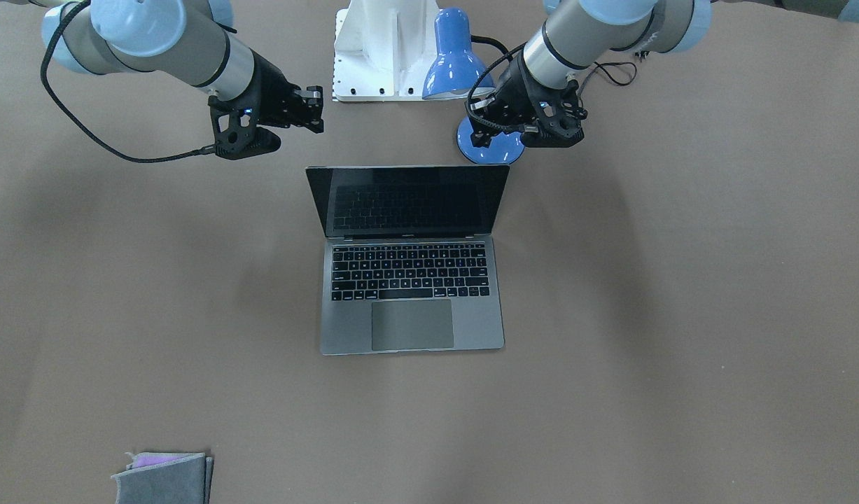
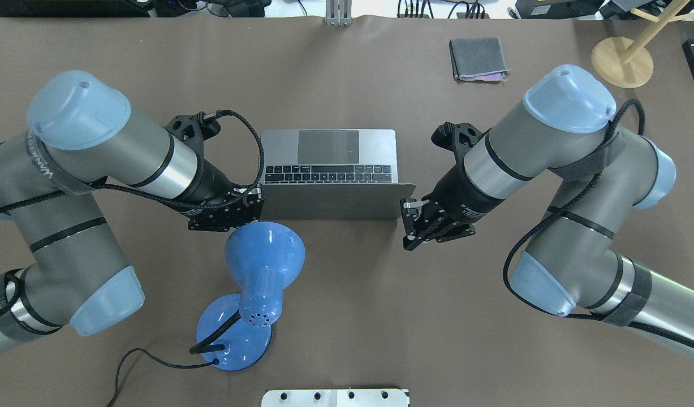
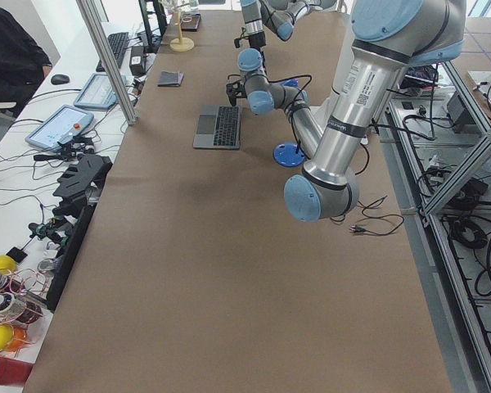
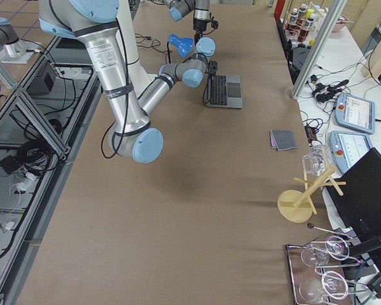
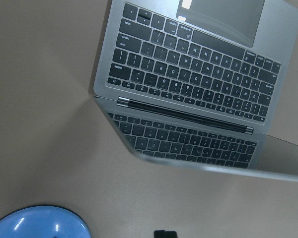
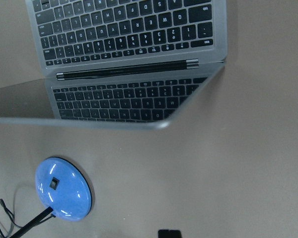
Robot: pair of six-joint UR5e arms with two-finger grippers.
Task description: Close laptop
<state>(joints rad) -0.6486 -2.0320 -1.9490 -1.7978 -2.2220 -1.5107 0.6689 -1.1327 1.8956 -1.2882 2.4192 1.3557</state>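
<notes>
The laptop [image 1: 411, 280] stands open in the middle of the table, its keyboard and trackpad facing away from me and its black screen [image 1: 408, 199] upright. From overhead I see the grey back of its lid [image 2: 335, 202]. My left gripper [image 2: 255, 204] hovers just behind the lid's left corner and also shows in the front view [image 1: 482, 122]. My right gripper [image 2: 408, 223] hovers behind the lid's right corner and also shows in the front view [image 1: 316, 109]. Each wrist view shows the laptop [image 5: 188, 84] [image 6: 129, 34] from behind, with one dark tip at the bottom edge. Both grippers look shut and empty.
A blue desk lamp [image 2: 264, 254] stands behind the laptop under my left gripper, its base [image 2: 233, 333] and cord nearer me. A folded grey cloth [image 2: 478, 58] lies at the far right. A wooden stand [image 2: 621, 53] is at the far right corner. The white robot base [image 1: 380, 56] is behind.
</notes>
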